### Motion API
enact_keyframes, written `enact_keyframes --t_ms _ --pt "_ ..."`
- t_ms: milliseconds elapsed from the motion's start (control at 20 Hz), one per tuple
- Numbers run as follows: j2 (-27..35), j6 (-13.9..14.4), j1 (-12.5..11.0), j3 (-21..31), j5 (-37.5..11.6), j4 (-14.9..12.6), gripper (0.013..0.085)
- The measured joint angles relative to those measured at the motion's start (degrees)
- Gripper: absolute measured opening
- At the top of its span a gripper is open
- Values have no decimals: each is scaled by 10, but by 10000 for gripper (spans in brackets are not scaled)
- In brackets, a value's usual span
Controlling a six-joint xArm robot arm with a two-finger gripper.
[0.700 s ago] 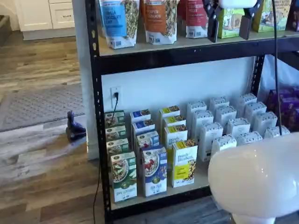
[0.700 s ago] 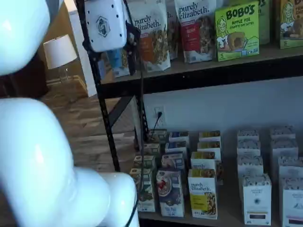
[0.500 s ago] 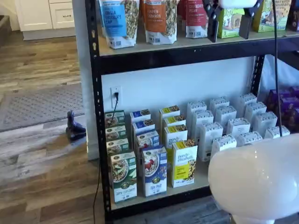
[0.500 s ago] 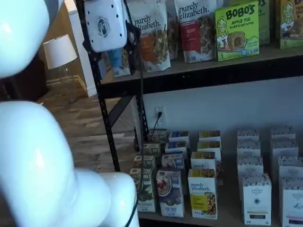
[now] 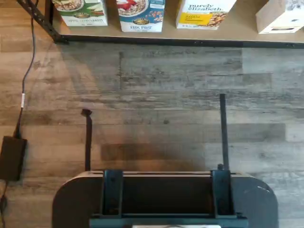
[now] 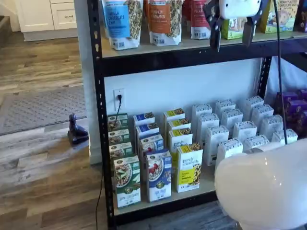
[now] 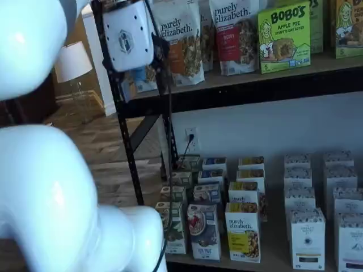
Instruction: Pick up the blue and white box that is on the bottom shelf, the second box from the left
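Wrist view first: the camera is looking down at bare wood floor, with the dark mount point(image 5: 164, 199) filling the near edge. Beyond it the bottom shelf point(image 5: 237, 35) is showing its black front rail, and the blue and white box point(image 5: 140, 9) is standing right at that edge, between a green-and-white box point(image 5: 80, 10) and a yellow-and-white box point(image 5: 204, 10). A cable and power brick point(image 5: 12, 156) are lying on the floor off to one side.

In both shelf views the gripper point(image 6: 231, 33) point(image 7: 139, 79) is hanging way up at the pouch shelf point(image 6: 192, 45), fingers plainly apart and holding nothing. The target box point(image 6: 159, 176) point(image 7: 203, 232) is sitting far below it, front row, neighbours close on both sides. Rows of identical boxes are stacking up behind it, but the front face and top are free. Nothing is sitting between the gripper and that box except open air, though the arm's white body point(image 6: 261, 187) is crowding the lower corner.
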Motion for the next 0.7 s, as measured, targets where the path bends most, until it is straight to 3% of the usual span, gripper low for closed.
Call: enact_keyframes --t_ms 700 --pt "-24 0 -7 150 -125 26 850"
